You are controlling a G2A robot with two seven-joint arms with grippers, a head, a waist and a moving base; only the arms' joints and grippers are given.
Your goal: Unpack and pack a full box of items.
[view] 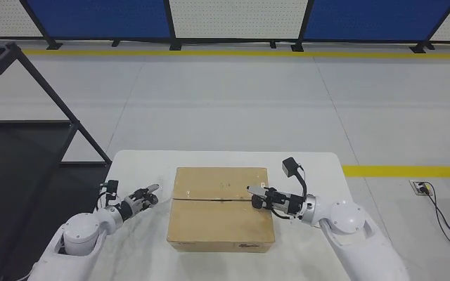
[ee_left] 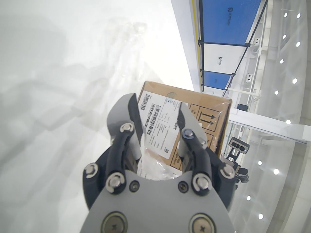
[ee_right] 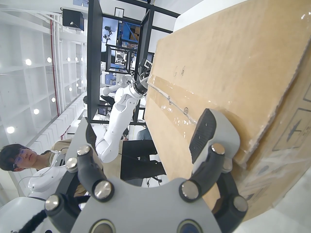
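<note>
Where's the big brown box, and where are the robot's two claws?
box point(view: 221, 221), top view, on its top flap.
left gripper point(view: 149, 194), top view, between its fingertips.
right gripper point(view: 256, 196), top view, between its fingertips.
</note>
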